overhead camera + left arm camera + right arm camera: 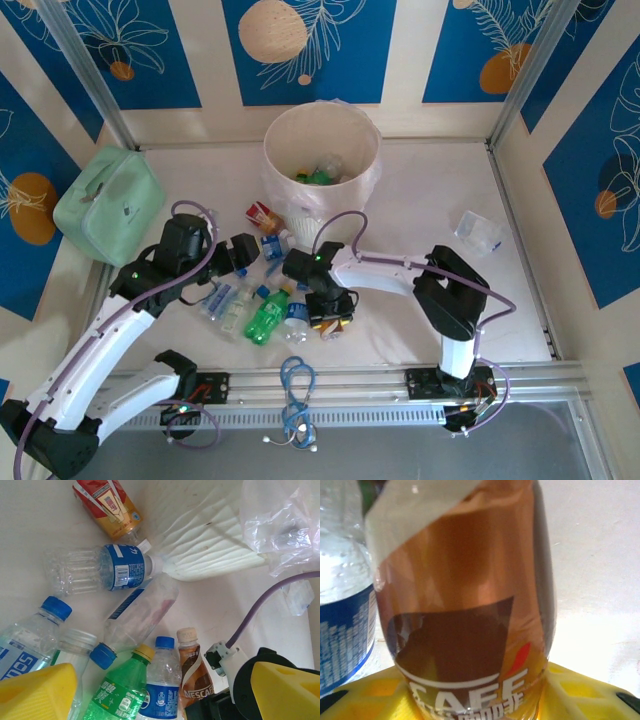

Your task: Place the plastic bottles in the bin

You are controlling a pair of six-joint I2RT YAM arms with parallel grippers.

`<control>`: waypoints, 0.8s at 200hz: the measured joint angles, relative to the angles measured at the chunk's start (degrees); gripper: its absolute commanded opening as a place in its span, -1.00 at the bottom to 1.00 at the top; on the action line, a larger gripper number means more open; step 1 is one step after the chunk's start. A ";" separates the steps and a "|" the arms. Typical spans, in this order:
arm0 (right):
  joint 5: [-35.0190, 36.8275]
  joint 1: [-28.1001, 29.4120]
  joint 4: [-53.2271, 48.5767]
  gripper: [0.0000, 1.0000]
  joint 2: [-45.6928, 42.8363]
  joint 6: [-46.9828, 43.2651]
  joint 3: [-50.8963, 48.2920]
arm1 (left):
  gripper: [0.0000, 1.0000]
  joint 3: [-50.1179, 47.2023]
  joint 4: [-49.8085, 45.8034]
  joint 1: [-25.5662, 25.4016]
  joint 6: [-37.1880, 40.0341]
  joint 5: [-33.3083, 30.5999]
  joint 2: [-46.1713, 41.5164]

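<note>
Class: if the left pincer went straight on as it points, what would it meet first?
Probably the small blue-labelled bottle, lying midway between the open fingers of the left pincer, beside the green bottle; depth is unclear.

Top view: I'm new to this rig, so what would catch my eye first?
The big bin stands at the far middle of the table, with some bottles inside. More bottles lie jumbled in front of it, and the right gripper sits around a brown coffee bottle there. A mint-green case lies at the far left.
</note>
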 measured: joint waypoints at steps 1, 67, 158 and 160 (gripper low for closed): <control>0.09 0.02 0.02 -0.07 -0.09 0.02 -0.04 | 0.79 0.00 0.02 0.00 -0.02 0.04 0.00; 4.63 1.55 2.25 -0.10 -15.10 1.62 -5.81 | 0.80 -0.04 2.95 0.42 -1.70 5.03 0.39; 6.84 2.32 10.67 -0.10 -28.98 -0.74 -3.93 | 0.83 0.92 7.04 0.59 -2.34 15.15 2.40; 6.84 2.34 10.75 -0.09 -29.09 -0.92 -3.80 | 0.83 0.92 7.34 0.59 -2.43 15.47 2.47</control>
